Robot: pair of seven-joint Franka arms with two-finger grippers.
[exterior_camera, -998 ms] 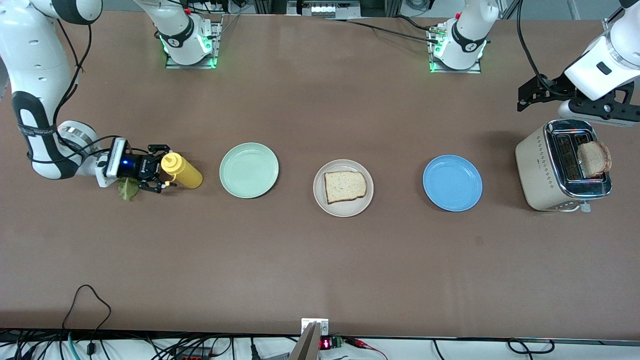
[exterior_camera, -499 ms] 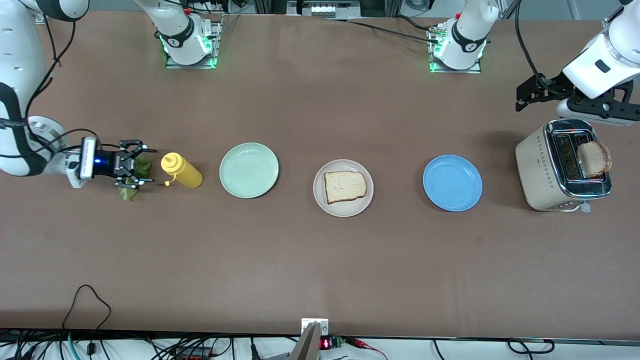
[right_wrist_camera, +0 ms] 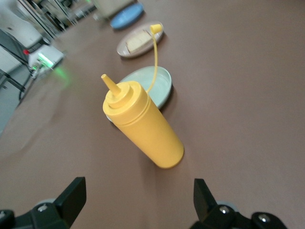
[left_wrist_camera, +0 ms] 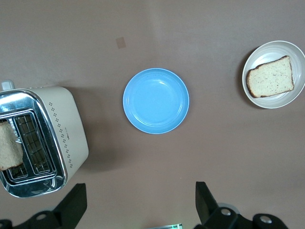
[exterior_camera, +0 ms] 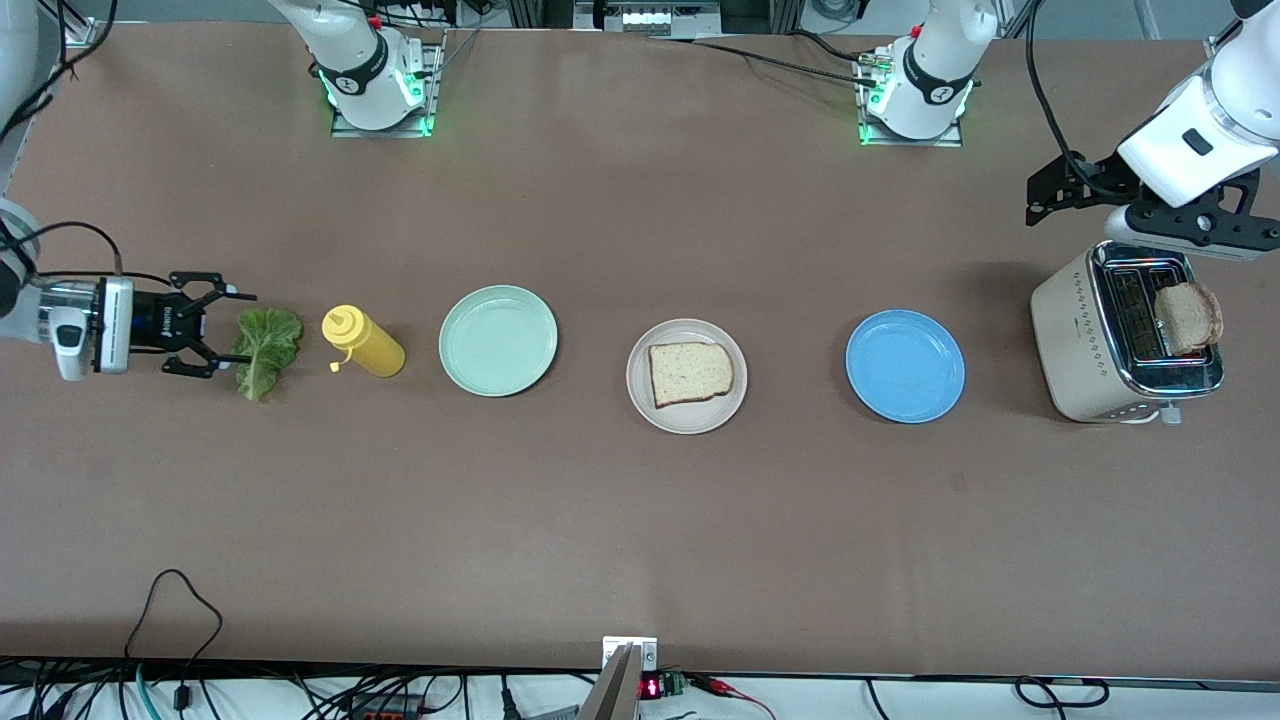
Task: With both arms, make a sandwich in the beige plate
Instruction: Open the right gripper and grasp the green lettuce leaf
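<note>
The lettuce looks light and floppy – best pinched at its stem end – with the right gripper wide open beside it and the left gripper wide open above the toaster, both holding nothing.
</note>
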